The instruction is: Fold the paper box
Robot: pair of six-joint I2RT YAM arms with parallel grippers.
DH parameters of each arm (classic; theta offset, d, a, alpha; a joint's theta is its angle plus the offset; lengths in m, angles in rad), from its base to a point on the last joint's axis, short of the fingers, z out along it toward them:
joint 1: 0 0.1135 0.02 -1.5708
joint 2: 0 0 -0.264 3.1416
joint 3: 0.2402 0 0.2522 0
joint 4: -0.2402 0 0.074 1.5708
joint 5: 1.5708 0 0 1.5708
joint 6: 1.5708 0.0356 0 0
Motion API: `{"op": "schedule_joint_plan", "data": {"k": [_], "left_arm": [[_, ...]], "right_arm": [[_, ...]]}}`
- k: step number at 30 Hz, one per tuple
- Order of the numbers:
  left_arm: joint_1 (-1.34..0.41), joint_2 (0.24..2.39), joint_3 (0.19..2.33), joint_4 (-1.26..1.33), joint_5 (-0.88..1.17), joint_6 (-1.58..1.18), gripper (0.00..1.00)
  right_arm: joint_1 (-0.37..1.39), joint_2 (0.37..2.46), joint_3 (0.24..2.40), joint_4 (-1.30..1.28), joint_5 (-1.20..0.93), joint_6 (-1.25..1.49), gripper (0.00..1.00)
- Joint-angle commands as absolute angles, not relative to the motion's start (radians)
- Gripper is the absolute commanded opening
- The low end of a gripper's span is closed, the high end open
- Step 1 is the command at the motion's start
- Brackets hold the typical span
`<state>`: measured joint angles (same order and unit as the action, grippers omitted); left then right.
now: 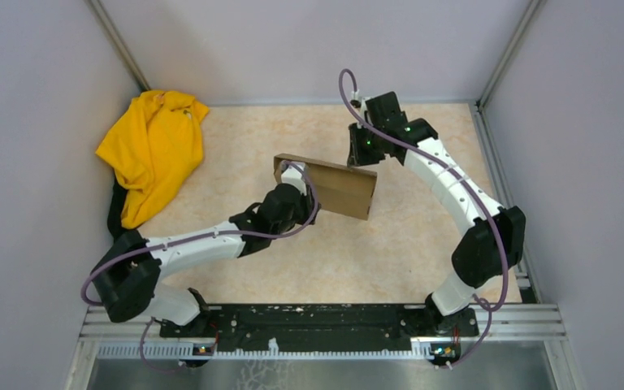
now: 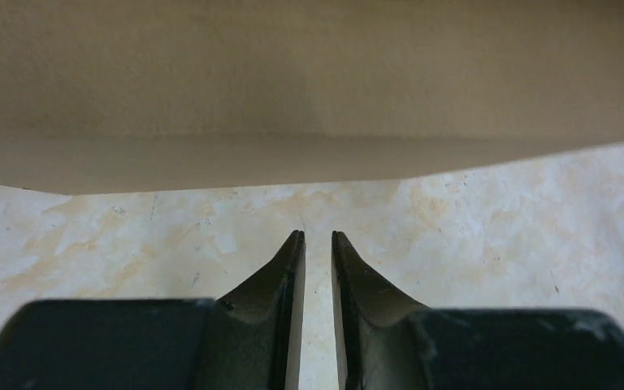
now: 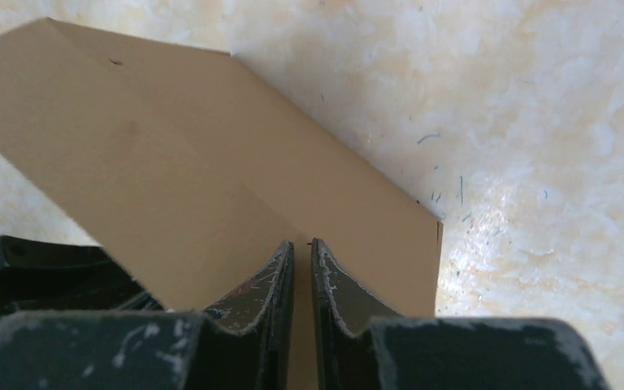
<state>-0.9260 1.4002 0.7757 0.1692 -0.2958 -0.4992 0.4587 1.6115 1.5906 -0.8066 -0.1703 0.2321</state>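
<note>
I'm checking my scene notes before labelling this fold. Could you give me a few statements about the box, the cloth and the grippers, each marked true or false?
1. The yellow cloth lies in the far left corner of the table. True.
2. The paper box rests on the yellow cloth. False: it sits apart from it, mid-table.
3. The left gripper has cardboard between its fingers. False: the narrow gap is empty, and the box is ahead of it.
4. The right gripper is over the box. True.
</note>
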Motion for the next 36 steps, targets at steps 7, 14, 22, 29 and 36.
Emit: {"op": "schedule_joint_plan", "data": {"k": [7,14,22,29,36], "left_arm": [[-0.931,1.475,0.869,0.291,-0.406,-0.487,0.24],[-0.931,1.533,0.958,0.289,-0.394,-0.465,0.25],[-0.931,1.551,0.999,0.288,-0.385,-0.451,0.26],[-0.931,1.58,1.036,0.283,-0.364,-0.451,0.27],[-0.931,1.578,1.04,0.292,-0.354,-0.445,0.28]], "right_arm": [[0.489,1.497,1.469,-0.734,-0.174,0.25,0.13],[0.491,1.477,1.449,-0.741,-0.153,0.25,0.13],[0.491,1.458,1.414,-0.776,-0.061,0.258,0.14],[0.491,1.43,1.279,-0.713,-0.059,0.3,0.14],[0.491,1.395,1.224,-0.7,0.028,0.326,0.16]]}}
